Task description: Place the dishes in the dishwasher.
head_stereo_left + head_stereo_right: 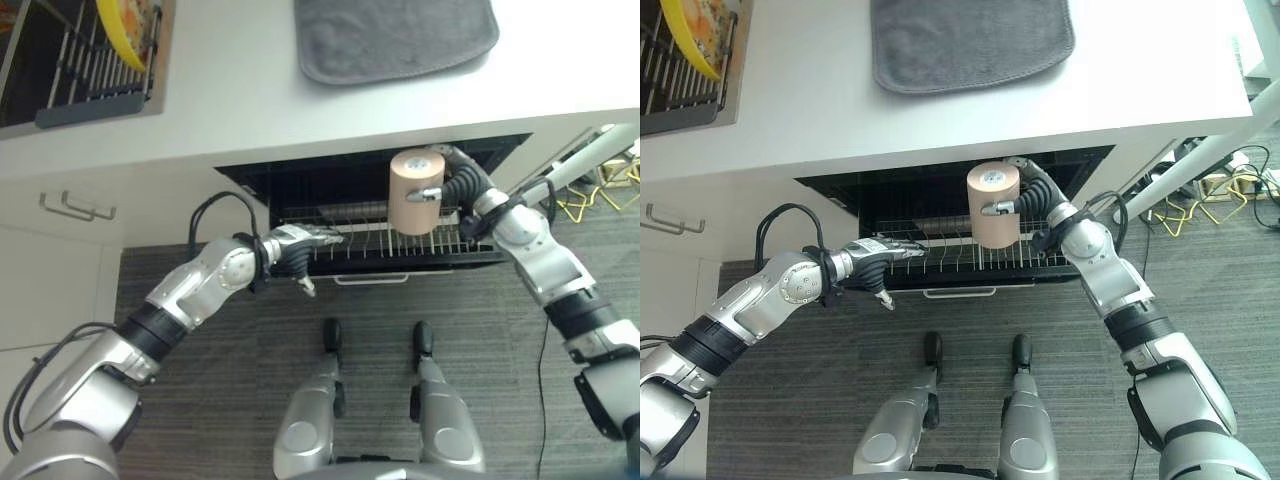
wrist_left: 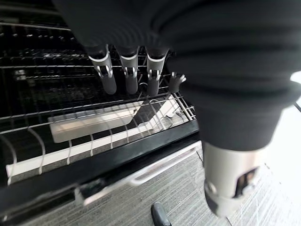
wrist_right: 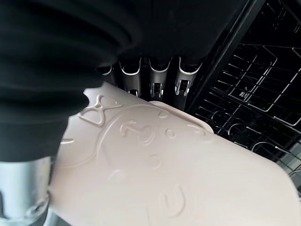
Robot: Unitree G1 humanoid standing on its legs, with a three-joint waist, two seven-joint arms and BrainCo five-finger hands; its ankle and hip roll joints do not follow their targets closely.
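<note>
While the left hand (image 1: 300,245) is held with fingers straight above the dishwasher rack (image 1: 400,245), a beige cup (image 1: 417,190) is clamped between the right hand's (image 1: 455,185) curled fingers and thumb.

A pale grey, smooth kitchen countertop (image 1: 250,90) runs across the far side of the scene. On it lies a dark grey, soft rectangular drying mat (image 1: 395,35) with rounded corners, well to the right of the sink cut-out at the countertop's left end. In that cut-out sits a dark wire dish rack (image 1: 85,65), and a yellow plate (image 1: 120,30) stands on edge in the rack. Below the countertop's front edge, beneath the mat, a light grey wire dishwasher rack (image 1: 940,262) is pulled out above the grey striped floor (image 1: 230,400).
</note>
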